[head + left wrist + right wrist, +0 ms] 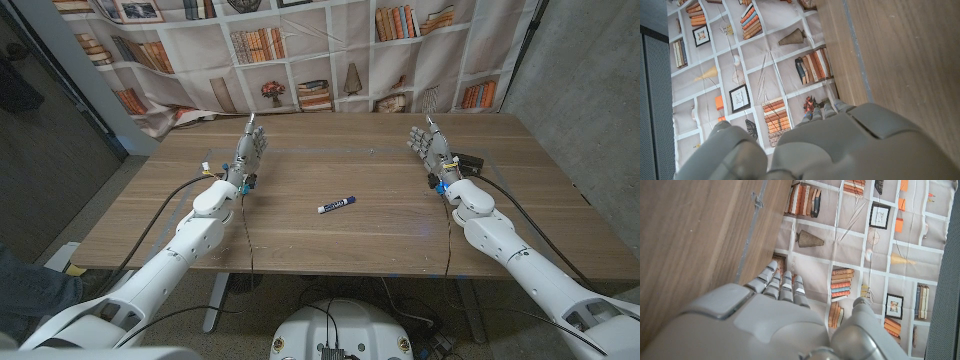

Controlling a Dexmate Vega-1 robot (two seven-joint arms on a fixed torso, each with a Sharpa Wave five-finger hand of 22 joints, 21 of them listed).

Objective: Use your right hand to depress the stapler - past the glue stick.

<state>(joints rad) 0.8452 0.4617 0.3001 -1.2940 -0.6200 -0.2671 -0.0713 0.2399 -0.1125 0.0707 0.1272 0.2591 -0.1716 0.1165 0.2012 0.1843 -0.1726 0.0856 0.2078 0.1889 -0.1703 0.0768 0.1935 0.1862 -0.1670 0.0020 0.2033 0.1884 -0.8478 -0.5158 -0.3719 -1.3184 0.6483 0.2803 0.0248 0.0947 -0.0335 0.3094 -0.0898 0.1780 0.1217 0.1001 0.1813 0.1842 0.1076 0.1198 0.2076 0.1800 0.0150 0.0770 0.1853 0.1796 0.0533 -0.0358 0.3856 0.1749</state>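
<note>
Behind the wooden table (330, 240) a backdrop printed with bookshelves (330, 50) is hung, and in the head view both arms are seen reaching in from the near corners. A glue stick (337, 206) is seen lying on its side near the middle of the table, well apart from both hands. The right hand (429, 147) is held upright toward the far right of the table, its fingers extended and slightly apart, with nothing in them. Just beside it, on its outer side, a dark object taken to be the stapler (467, 161) is partly seen; whether it is touched by the hand cannot be told. The left hand (251, 150) is held upright on the far left, fingers likewise extended and nothing held. In the left wrist view the back of the left hand (840, 145) is shown, with its fingertips (825, 111) reaching toward the table's far edge and nothing grasped. In the right wrist view the back of the right hand (760, 325) is shown with its fingers (780, 285) straight and close together over bare wood. The pressing is judged not yet begun: the stapler has to be reached and pushed down by the right hand.
</note>
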